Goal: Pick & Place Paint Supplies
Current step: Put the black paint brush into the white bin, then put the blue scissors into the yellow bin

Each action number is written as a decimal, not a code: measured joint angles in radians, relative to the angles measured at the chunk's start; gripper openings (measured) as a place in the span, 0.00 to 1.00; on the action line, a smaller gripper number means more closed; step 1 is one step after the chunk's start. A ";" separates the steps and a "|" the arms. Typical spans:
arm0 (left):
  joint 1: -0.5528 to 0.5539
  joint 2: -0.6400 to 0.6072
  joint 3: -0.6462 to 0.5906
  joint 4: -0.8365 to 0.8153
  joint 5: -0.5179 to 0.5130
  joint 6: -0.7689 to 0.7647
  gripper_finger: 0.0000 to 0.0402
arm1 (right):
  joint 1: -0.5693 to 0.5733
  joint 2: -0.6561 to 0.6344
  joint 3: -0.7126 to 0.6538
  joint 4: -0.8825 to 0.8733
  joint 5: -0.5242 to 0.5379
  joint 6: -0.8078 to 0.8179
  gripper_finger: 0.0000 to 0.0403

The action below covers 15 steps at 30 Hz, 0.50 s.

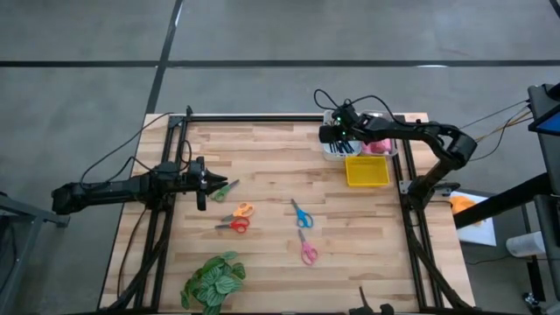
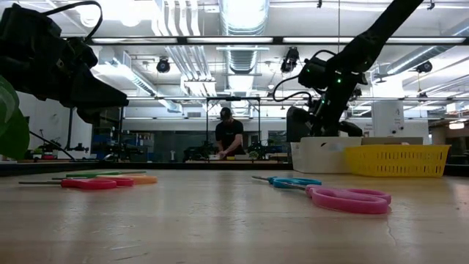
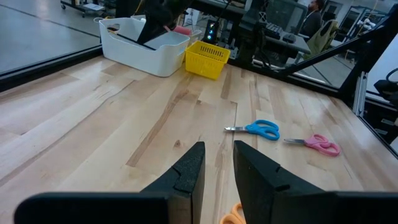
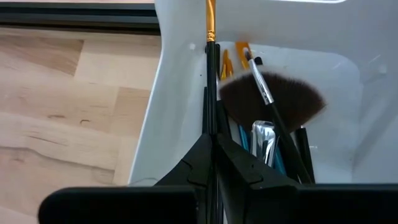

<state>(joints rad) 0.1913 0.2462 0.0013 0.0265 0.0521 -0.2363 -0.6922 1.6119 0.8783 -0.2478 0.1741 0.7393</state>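
My right gripper (image 4: 213,155) is over the white bin (image 1: 350,144) at the table's far right and is shut on a thin dark-handled brush (image 4: 211,74). More brushes, one a dark fan brush (image 4: 273,99), stand in that bin, and something pink (image 1: 378,146) lies in a clear bin beside it. My left gripper (image 3: 217,165) hovers open at the table's left, beside the green scissors (image 1: 226,188). The orange (image 1: 242,210), red (image 1: 234,225), blue (image 1: 302,213) and pink scissors (image 1: 307,252) lie flat on the table. My right gripper pinches the brush's dark handle (image 4: 211,121) between its two fingers, coming from above and slanting down into the bin. The brush runs on ahead of the fingers. Its gold ferrule (image 4: 210,18) reaches past the bin's wall (image 4: 177,74).
A yellow basket (image 1: 367,171) sits just nearer than the white bin. A green leafy plant (image 1: 213,280) lies near the table's near-left edge. Dark frame rails (image 1: 262,118) run round the table. A person (image 2: 229,136) stands in the room behind.
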 joint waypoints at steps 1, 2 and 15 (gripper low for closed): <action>0.000 0.000 0.000 0.000 0.000 0.000 0.22 | 0.000 0.000 0.000 0.000 0.000 0.000 0.03; 0.000 0.000 0.000 0.000 0.000 0.000 0.22 | 0.000 0.000 0.000 0.000 0.000 0.001 0.03; 0.000 0.000 0.000 0.000 0.000 0.000 0.22 | -0.007 -0.002 0.001 -0.002 -0.017 0.051 0.27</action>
<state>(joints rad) 0.1913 0.2462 0.0013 0.0265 0.0521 -0.2363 -0.6994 1.6096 0.8795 -0.2493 0.1575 0.7906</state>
